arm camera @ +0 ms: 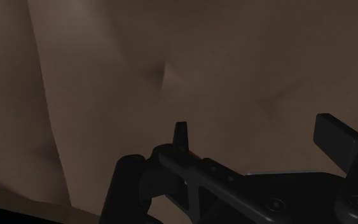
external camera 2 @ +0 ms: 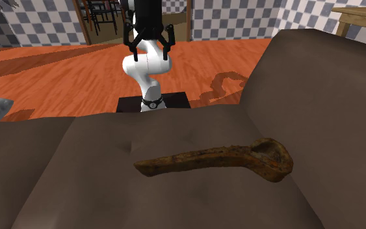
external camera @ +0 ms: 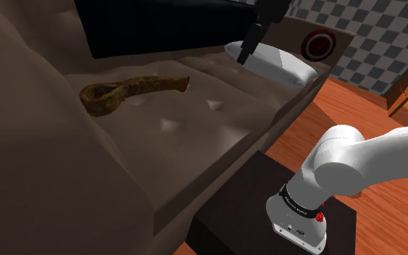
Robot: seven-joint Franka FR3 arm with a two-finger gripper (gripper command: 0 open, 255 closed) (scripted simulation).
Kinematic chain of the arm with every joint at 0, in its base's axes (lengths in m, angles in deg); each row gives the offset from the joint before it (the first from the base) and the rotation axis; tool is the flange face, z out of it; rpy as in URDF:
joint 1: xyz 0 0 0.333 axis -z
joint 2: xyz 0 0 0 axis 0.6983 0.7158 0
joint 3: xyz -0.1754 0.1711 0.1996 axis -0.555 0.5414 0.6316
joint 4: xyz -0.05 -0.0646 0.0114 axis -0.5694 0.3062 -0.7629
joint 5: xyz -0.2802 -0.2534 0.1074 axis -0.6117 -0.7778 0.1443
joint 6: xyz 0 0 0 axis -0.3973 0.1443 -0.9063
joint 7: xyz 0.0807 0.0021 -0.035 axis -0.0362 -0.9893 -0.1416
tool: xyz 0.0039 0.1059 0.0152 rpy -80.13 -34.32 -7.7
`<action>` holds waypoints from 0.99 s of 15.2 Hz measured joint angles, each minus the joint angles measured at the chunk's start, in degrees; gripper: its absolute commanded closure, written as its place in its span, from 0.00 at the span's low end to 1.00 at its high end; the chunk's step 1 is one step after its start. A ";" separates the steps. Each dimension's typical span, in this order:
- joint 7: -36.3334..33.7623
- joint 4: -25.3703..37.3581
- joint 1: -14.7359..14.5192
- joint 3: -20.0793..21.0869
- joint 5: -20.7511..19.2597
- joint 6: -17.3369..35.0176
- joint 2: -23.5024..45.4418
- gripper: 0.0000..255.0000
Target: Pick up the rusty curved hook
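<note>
The rusty curved hook (external camera: 133, 90) lies flat on the brown sofa seat (external camera: 195, 127), its looped end toward the shoulder view's left. In the second exterior view the hook (external camera 2: 220, 158) lies in the foreground, loop at the right. My black gripper (external camera 2: 150, 45) hangs high above the seat's edge on the stand side, well away from the hook, fingers spread apart and empty. One black finger (external camera: 251, 40) shows in the shoulder view to the right of the hook. In the wrist view my gripper (arm camera: 259, 137) is open over bare tufted cushion.
A white oblong object (external camera: 276, 65) rests on the sofa's seat below the gripper. The backrest (external camera: 28, 145) rises along the shoulder view's left. The dark stand (external camera: 267, 217) sits on an orange wooden floor (external camera 2: 64, 71). A wooden table (external camera 2: 360, 16) stands far right.
</note>
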 measured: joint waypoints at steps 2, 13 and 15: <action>1.25 0.49 -0.31 -0.50 -0.18 0.40 1.03 0.00; 28.48 14.23 -7.45 -7.01 -0.23 7.58 25.96 0.00; 33.59 17.55 -8.48 -7.55 0.28 7.85 30.46 0.00</action>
